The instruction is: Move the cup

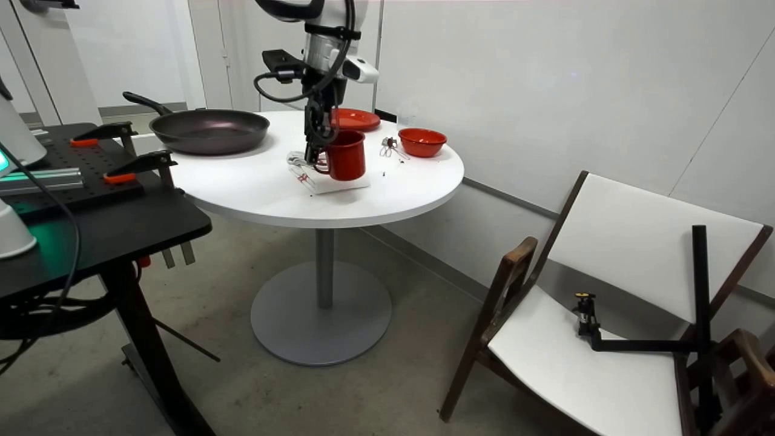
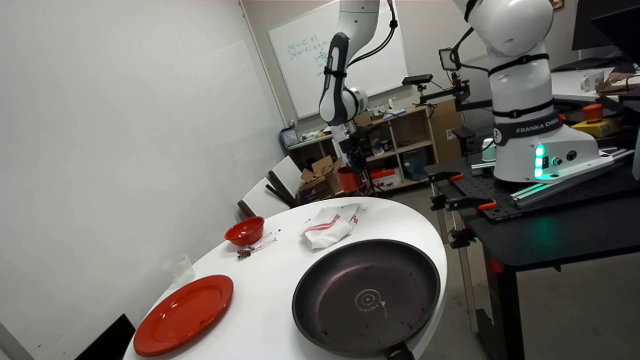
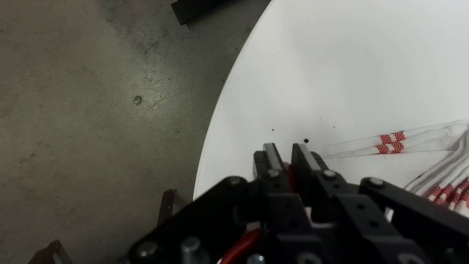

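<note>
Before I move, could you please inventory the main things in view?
Cup: 1, red, held aloft
Table: 1, white, by the wall
Towel: apparently 1, white with red stripes, on table
Frying pan: 1, dark, on table
Plate: 1, red, on table
Bowl: 1, red, on table
Wire utensils: count unclear, metallic, beside bowl
Container: 1, translucent, beside plate
Chair: 1, white and brown, by wall
Desk: 1, black, near table
Clamps: 2, black and orange, desk edge
Whiteboard: 1, white, background
Shelf unit: 1, wood-coloured, background
Robot arm: 1, white and black, on desk
End effector: 1, black, gripping cup
</note>
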